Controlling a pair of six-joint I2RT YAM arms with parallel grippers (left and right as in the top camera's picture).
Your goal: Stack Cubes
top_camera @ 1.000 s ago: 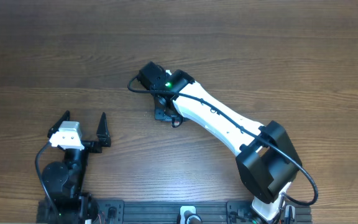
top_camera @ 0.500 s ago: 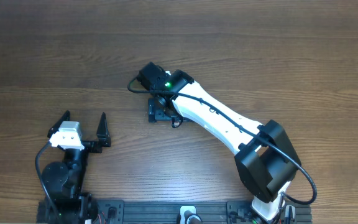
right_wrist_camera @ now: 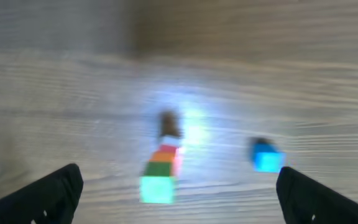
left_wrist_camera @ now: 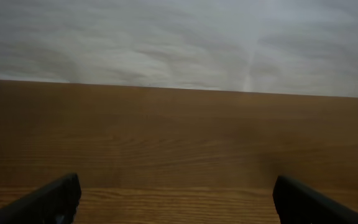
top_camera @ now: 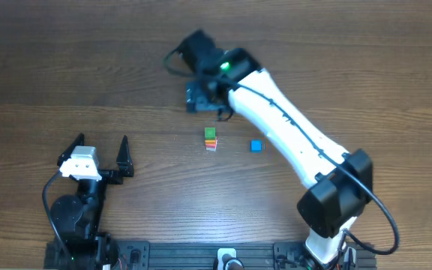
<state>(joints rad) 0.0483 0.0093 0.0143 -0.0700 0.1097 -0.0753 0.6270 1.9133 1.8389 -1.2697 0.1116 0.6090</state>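
Observation:
A small stack of cubes (top_camera: pixel 211 139) stands mid-table, green on top with orange and red below; the right wrist view shows the stack (right_wrist_camera: pixel 159 175) from above. A lone blue cube (top_camera: pixel 256 145) lies just to its right, and the blue cube (right_wrist_camera: pixel 266 159) rests on the wood apart from the stack. My right gripper (top_camera: pixel 205 100) hangs lifted beyond the stack, open and empty, and its fingertips (right_wrist_camera: pixel 58 186) stand wide apart in its own view. My left gripper (top_camera: pixel 102 150) rests open near its base at the left, with nothing between its fingers (left_wrist_camera: pixel 55 198).
The wooden table (top_camera: pixel 351 90) stretches bare around the cubes. The right arm's white link (top_camera: pixel 291 142) slants from its base at the lower right up past the blue cube. A pale wall (left_wrist_camera: pixel 179 37) lies beyond the table's far edge.
The right gripper has risen and drawn back from the table's middle, uncovering the stack and the blue cube. The left arm has not moved.

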